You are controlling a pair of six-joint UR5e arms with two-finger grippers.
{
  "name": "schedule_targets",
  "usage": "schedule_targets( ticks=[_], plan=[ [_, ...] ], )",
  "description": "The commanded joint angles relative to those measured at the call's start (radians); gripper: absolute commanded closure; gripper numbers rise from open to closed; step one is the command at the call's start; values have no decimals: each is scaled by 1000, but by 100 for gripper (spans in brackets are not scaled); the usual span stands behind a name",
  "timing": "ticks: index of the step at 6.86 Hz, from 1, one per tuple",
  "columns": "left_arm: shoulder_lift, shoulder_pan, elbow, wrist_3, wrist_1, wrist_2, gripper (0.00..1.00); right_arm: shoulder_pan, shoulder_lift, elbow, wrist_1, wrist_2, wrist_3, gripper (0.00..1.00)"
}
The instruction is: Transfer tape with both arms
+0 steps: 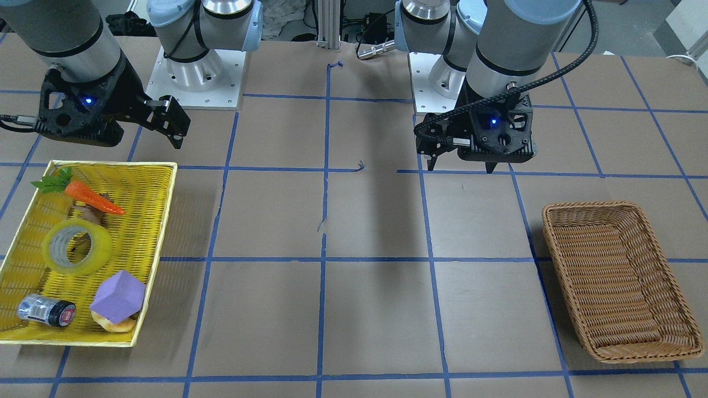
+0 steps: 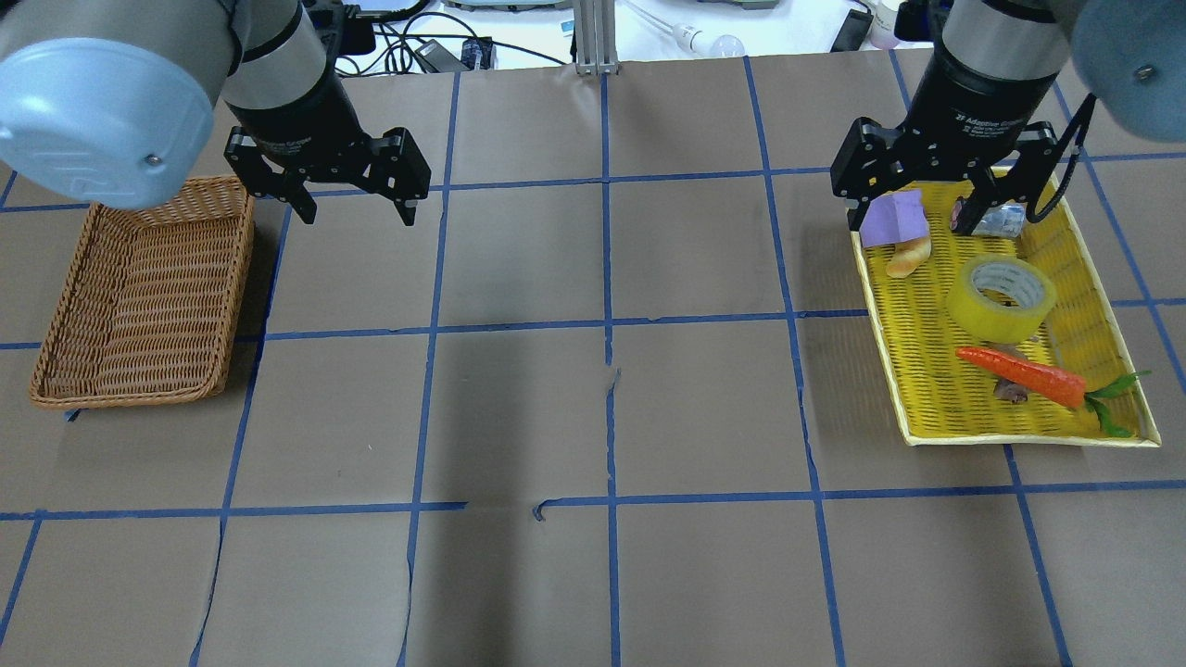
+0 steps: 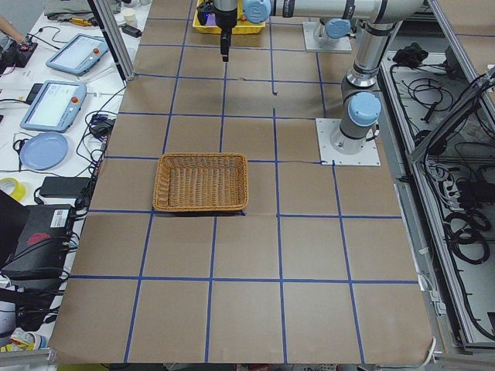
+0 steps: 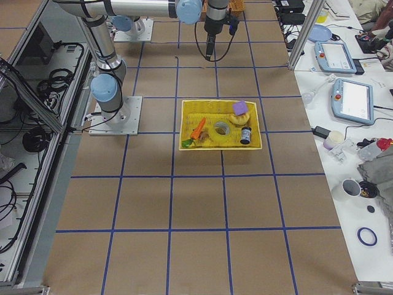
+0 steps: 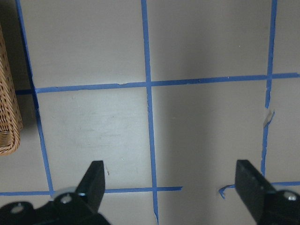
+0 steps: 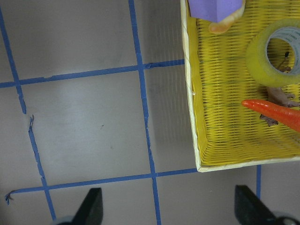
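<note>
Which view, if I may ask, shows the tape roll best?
The exterior front-facing view: the tape lies whole and large in the yellow basket. Overhead comes close; right wrist crops it; exterior right, tiny; others, nothing.

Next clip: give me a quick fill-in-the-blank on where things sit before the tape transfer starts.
The tape lies in the ____ basket.
An orange ____ lies beside the tape.
The wicker basket on the robot's left holds ____.
The jaws of the left arm and the right arm are both ____.
Missing words: yellow; carrot; nothing; open.
</note>
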Motion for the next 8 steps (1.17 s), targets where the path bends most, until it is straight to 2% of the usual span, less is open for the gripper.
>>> schedule_targets(
  ticks=[1, 6, 8],
  plan=[
    [-15, 6, 50, 1, -12, 4, 0, 4, 5, 2, -4, 0, -4, 0],
    [-15, 10, 52, 3, -10, 13, 0, 3, 8, 3, -10, -18, -18, 0],
    [-17, 76, 52, 11, -13, 4, 0, -2, 10, 3, -13, -15, -22, 0]
  ],
)
